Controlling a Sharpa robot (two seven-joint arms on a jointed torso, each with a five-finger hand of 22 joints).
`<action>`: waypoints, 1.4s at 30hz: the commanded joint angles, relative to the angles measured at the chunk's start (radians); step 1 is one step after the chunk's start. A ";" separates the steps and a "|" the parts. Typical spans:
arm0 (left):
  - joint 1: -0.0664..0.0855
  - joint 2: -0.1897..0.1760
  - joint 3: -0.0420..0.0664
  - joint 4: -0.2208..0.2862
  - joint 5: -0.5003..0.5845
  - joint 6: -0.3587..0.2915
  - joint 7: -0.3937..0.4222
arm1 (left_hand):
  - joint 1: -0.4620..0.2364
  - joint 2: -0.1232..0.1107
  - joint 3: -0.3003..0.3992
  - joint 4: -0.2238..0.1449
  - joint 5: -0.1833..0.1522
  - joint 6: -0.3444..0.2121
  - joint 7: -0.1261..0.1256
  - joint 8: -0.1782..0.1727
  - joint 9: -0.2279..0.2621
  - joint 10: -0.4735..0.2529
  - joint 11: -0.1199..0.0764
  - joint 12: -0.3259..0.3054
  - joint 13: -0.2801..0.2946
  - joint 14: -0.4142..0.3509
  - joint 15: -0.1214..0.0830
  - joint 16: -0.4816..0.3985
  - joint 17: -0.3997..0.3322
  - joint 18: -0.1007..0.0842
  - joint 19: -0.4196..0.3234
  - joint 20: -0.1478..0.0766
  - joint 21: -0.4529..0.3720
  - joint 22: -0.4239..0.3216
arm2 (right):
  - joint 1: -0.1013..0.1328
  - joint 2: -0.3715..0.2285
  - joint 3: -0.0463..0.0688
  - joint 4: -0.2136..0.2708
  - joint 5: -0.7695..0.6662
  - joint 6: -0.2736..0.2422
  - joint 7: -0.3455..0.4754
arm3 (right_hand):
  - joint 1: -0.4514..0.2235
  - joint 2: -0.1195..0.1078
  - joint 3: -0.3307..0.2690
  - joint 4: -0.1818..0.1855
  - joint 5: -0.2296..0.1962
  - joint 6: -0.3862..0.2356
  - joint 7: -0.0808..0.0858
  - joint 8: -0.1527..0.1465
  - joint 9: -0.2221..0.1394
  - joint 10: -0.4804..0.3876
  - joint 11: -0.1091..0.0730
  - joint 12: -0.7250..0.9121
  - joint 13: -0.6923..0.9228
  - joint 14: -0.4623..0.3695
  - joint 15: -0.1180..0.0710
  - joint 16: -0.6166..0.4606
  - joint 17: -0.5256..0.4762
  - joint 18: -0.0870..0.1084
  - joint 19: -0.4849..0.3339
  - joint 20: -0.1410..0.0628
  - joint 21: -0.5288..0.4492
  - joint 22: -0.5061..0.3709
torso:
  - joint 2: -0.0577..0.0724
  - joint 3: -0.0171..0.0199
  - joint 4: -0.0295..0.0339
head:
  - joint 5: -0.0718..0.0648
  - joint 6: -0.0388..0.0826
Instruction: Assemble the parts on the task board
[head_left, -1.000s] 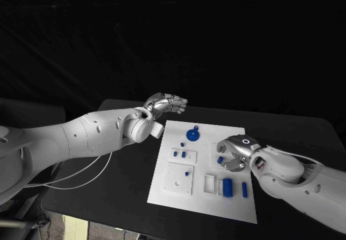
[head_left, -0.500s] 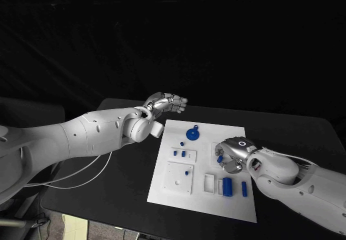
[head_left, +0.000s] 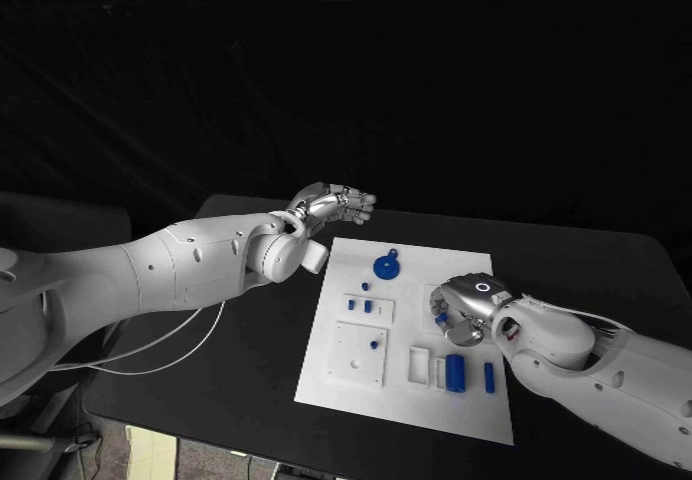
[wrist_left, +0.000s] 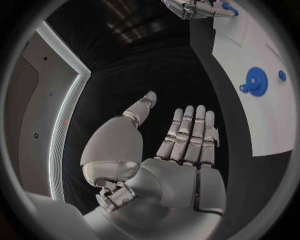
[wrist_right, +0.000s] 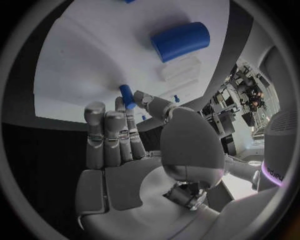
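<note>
The right hand (head_left: 464, 308) rests over the board (head_left: 408, 400), pinching a small blue peg (wrist_right: 127, 96) between thumb and fingers. A blue cylinder (head_left: 456, 373) lies on the board just beside it. The left hand (head_left: 330, 205) hovers off the board's far corner, released, fingers straight, near the blue gear (head_left: 387, 267).

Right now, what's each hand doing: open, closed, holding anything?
Left hand: open, fingers straight, holding nothing, off the task board.
Right hand: over the board, pinching a small blue peg between thumb and a finger.
</note>
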 joint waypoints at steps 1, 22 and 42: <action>0.002 0.002 0.001 0.003 0.007 0.012 0.011 | 0.000 0.000 -0.007 0.000 -0.006 0.007 0.010 0.004 -0.002 0.001 0.001 0.002 -0.002 0.010 0.000 -0.001 0.001 0.015 0.010 0.000 -0.007 0.002 | -0.003 0.002 -0.002 -0.004 -0.030 0.003 -0.001 | 0.002 0.013 0.011 -0.005 -0.006 0.008 -0.003 0.007 0.002 0.013 0.005 0.005 0.002 -0.001 -0.010 0.006 -0.001 0.100 -0.002 -0.004 0.004 0.019 | 0.000 0.0016 -0.0008 | 0.000 0.000; 0.002 0.001 0.001 0.003 0.007 0.014 0.010 | 0.000 0.000 -0.008 0.000 -0.006 0.004 0.011 0.003 -0.003 0.000 0.002 0.002 -0.002 0.009 0.000 -0.002 0.002 0.015 0.010 0.000 -0.009 0.002 | -0.003 0.000 -0.002 -0.007 -0.028 -0.020 -0.005 | 0.000 -0.016 0.034 -0.021 -0.006 0.002 0.001 0.000 -0.001 0.003 0.008 0.002 0.003 -0.003 -0.007 0.002 -0.002 0.100 -0.008 -0.003 0.010 0.019 | 0.000 0.0002 -0.0004 | -0.001 -0.001; 0.002 0.001 0.001 0.003 0.007 0.014 0.011 | -0.001 0.000 -0.008 0.000 -0.006 0.004 0.011 0.003 -0.003 0.000 0.002 0.002 -0.003 0.009 0.000 -0.002 0.002 0.014 0.011 0.000 -0.009 0.002 | -0.003 0.000 -0.002 -0.009 -0.018 -0.011 -0.004 | -0.027 -0.044 0.013 -0.017 -0.005 -0.011 0.008 -0.010 -0.006 -0.014 0.017 -0.008 -0.001 -0.002 0.001 0.001 -0.004 0.100 -0.008 0.000 0.012 0.017 | 0.000 0.0008 -0.0003 | 0.000 -0.004</action>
